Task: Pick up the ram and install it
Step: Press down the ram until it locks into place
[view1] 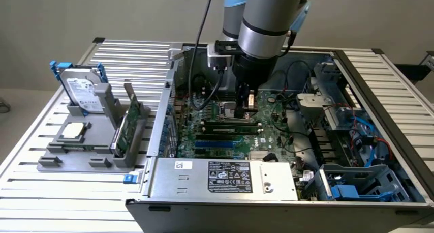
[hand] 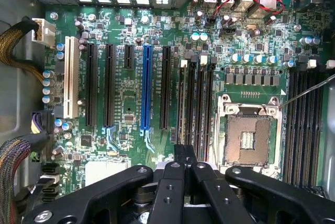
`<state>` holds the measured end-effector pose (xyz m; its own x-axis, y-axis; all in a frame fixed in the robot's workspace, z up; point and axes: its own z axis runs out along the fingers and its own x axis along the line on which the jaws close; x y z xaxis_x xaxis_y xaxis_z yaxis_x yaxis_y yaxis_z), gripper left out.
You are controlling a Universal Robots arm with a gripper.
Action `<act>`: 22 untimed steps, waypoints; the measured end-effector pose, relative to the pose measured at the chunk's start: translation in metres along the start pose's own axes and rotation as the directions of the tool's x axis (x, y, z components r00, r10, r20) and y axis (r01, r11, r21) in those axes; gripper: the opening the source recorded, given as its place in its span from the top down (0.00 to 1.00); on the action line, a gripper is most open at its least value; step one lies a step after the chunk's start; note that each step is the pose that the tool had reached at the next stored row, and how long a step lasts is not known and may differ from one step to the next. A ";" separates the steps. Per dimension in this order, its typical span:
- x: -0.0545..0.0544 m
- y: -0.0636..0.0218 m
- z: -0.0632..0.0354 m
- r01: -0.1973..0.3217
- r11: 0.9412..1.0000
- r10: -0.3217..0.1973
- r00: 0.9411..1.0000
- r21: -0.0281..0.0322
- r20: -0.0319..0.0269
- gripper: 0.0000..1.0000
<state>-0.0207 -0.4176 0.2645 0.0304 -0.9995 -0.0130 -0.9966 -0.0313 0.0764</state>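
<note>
Black gripper (hand: 184,158) linkage sits closest to you in the wrist view, fingers pressed together w/ nothing visibly between them. It hangs low over the green motherboard (hand: 131,93), tips right above the black memory slots (hand: 196,103), next to the open CPU socket (hand: 248,135). On the exterior view you see the arm (view1: 268,24) reaching straight down into the open PC case (view1: 379,90), gripper (view1: 247,107) just above the board's middle. The ram (view1: 227,126) looks to be a thin green stick lying along the slots just in front of the gripper, seemingly seated in one, but you can't confirm it. Off to the exterior view's left, on the slatted table (view1: 40,192), a grey fixture (view1: 88,151) holds a hard drive w/ blue handles (view1: 81,90) and a broader green card (view1: 129,126), upright.
</note>
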 end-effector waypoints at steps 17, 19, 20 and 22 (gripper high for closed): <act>0.000 0.0000 0.0003 -0.094 0.996 0.094 0.996 0.001 0.007 0.89; 0.000 0.0000 0.0003 -0.125 0.992 0.125 0.992 0.001 0.010 0.89; 0.000 0.0000 0.0003 -0.140 0.990 0.140 0.990 0.001 0.011 0.89; 0.000 0.0000 0.0004 -0.169 0.986 0.169 0.985 0.001 0.013 0.89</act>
<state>-0.0207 -0.4175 0.2642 -0.1397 -0.9901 -0.0131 -0.9874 0.1383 0.0765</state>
